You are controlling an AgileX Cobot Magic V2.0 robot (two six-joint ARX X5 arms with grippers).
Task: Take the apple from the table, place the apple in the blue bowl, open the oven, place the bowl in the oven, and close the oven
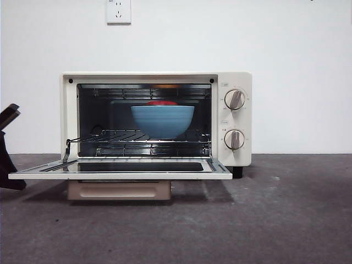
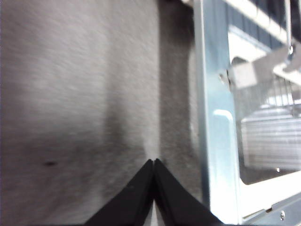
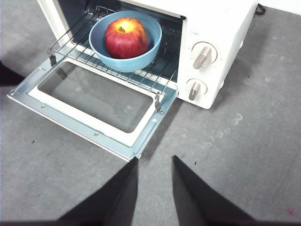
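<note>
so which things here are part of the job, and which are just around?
Part of the job:
- apple, in the blue bowl
- blue bowl, on the oven's rack
- oven, door down
- table
- left gripper, by the door's edge

Just around:
- wall socket

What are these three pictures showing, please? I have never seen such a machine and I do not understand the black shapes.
It is a robot with two arms at a table. One picture looks level across the table; the other two come from cameras on the wrists. The black shapes are each arm's two-jaw gripper. The left gripper is shut, empty, beside the open oven door. The right gripper is open, empty, away from the oven. Inside, on the wire rack, stands the blue bowl with the apple in it. Only closing the door remains.
</note>
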